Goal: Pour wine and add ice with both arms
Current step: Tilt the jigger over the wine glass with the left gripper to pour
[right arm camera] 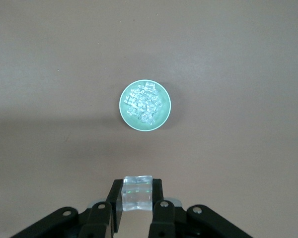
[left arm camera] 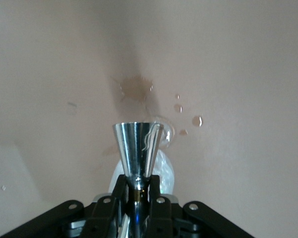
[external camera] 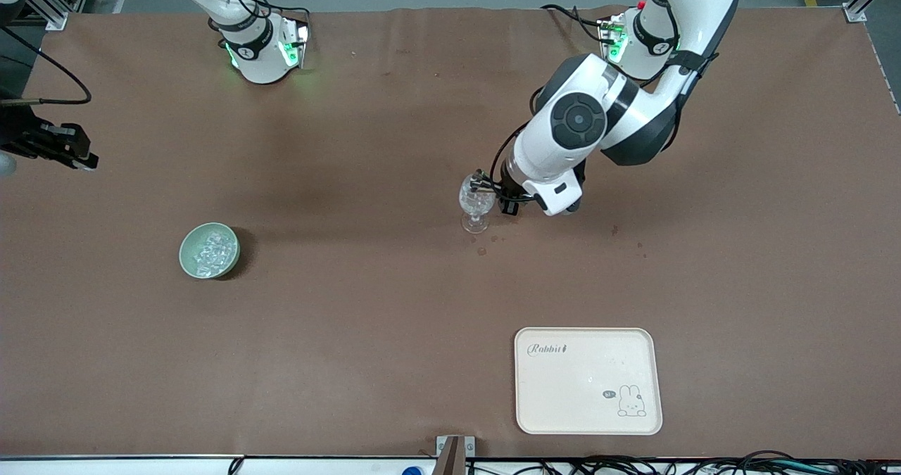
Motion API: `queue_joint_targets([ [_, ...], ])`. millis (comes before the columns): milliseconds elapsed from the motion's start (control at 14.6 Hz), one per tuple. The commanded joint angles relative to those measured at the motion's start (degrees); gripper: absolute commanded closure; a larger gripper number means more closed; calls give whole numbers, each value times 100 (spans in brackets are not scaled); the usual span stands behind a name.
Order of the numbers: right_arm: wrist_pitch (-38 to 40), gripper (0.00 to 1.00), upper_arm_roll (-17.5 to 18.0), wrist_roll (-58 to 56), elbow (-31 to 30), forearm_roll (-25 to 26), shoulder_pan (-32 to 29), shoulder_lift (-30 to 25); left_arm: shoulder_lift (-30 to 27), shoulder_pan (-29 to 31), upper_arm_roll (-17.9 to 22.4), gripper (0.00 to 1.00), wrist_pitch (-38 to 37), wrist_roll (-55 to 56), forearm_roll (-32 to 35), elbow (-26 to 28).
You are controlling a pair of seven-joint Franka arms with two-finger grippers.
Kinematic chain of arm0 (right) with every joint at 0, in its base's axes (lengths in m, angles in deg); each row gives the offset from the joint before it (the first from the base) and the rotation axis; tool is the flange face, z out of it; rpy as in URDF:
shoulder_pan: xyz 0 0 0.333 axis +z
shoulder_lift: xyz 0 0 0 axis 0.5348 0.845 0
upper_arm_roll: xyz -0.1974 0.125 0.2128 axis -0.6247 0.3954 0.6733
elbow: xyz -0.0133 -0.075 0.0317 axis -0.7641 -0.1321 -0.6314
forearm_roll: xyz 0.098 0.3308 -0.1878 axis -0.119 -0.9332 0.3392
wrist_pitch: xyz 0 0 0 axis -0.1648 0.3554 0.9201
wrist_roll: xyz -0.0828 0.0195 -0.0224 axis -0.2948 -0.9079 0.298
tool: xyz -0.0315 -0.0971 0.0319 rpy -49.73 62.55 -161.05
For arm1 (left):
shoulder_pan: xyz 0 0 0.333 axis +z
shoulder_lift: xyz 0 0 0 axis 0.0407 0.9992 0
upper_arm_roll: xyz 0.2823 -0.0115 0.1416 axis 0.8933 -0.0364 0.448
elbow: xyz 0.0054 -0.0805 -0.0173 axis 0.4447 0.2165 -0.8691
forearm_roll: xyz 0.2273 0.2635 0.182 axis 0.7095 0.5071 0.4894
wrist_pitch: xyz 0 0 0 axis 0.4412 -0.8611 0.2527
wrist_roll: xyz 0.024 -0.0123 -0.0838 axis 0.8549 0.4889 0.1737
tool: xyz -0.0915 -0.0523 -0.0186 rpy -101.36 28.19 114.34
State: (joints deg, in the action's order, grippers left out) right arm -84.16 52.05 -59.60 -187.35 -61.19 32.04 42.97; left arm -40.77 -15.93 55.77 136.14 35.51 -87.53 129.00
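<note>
A clear stemmed glass (external camera: 474, 203) stands mid-table, and its bowl glitters. My left gripper (external camera: 501, 195) is right beside the glass's rim. In the left wrist view the left gripper (left arm camera: 137, 181) is shut on the narrow waist of a shiny metal jigger (left arm camera: 138, 146), with the glass (left arm camera: 165, 168) just under the cup. My right gripper (external camera: 83, 160) hangs high over the right arm's end of the table. From the right wrist view it (right arm camera: 137, 194) is shut on one clear ice cube (right arm camera: 137, 193). A pale green bowl (external camera: 184, 253) (right arm camera: 126, 119) holds several ice cubes (right arm camera: 145, 103). Wine is out of view.
Brownish wet spots (external camera: 482, 251) (left arm camera: 135, 88) mark the brown table cover beside the glass's foot. A cream tray with a rabbit print (external camera: 563, 390) lies near the front edge, toward the left arm's end. Cables run along the front edge.
</note>
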Motion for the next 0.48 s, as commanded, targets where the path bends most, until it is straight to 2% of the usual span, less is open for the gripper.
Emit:
queue_joint_targets([
  [0,-4,93,36,-45,-125,53,-6,-145,-99,349,-16,99,-139,-535,-528,-179],
  [410,-92,94,98,174,-107,53,116,-127,173,1192,2,99,-254,-1484,-1757,-794],
])
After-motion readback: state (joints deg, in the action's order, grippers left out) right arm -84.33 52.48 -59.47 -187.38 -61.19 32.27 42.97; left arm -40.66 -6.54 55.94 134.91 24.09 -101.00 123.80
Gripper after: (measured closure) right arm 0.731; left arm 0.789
